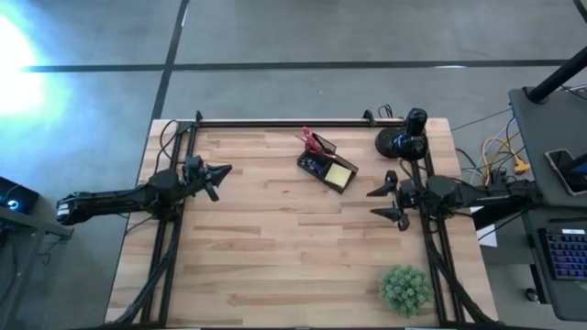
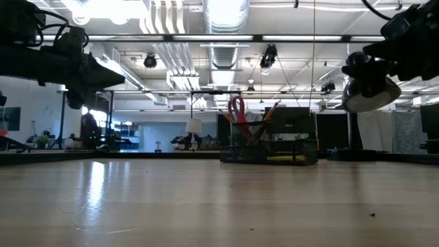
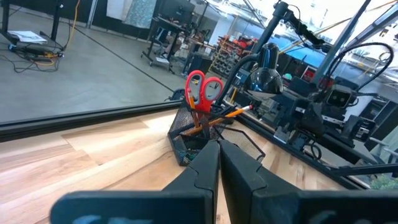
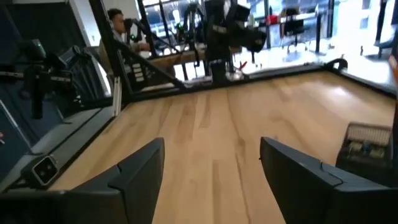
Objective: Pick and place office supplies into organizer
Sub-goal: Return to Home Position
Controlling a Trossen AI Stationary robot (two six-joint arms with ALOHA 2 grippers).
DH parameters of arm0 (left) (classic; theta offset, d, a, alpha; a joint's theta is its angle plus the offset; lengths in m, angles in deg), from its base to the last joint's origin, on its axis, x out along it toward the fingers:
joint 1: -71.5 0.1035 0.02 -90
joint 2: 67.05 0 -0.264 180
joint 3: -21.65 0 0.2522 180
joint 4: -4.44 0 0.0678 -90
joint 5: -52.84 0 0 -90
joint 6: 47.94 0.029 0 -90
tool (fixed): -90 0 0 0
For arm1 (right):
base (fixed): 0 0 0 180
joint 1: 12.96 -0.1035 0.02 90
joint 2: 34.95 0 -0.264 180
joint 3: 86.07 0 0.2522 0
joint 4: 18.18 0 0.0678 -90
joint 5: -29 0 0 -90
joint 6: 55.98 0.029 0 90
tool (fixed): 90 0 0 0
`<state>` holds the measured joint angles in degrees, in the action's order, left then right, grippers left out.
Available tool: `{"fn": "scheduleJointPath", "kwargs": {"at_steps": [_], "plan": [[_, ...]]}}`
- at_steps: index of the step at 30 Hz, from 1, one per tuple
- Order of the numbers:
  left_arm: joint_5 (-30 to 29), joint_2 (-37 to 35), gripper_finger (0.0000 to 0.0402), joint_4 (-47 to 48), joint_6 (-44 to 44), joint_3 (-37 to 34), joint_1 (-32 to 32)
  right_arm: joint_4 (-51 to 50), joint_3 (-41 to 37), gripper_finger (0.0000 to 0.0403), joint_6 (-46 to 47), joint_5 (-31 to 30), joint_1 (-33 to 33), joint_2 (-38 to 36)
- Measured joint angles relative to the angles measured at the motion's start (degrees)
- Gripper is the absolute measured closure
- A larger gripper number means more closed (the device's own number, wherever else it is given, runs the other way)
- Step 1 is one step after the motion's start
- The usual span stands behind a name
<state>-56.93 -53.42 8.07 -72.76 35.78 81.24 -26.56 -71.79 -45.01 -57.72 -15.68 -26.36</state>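
— Can we read any lettering on the organizer [image 1: 326, 166] or the yellow sticky-note pad [image 1: 340, 175]?
— We can't; whatever print they carry is too small for us to tell.
— And the keyboard [image 1: 564, 252] at the far right of the high view?
— We see lit keys, but no character we can make out. We find nothing readable anywhere.

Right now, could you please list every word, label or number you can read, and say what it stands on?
No text can be read.
On the yellow sticky-note pad in the desk organizer: no writing shows.
On the keyboard at the high view's right edge: keys too small to read.
On the shelves behind the red-handled scissors: blurred, unreadable.
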Motion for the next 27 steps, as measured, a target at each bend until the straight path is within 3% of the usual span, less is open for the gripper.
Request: {"fn": "scheduleJointPath", "kwargs": {"at_steps": [7,27], "plan": [[-0.02,0.00,0.0402,0.00,0.00,0.00,0.00,2.23,0.00,0.0144,-5.67,-1.04,0.03,-0.25],[0.00,0.03,0.0402,0.11,-0.03,-0.02,-0.02,2.18,0.00,0.0142,-5.04,-1.45,0.02,-0.25]]}}
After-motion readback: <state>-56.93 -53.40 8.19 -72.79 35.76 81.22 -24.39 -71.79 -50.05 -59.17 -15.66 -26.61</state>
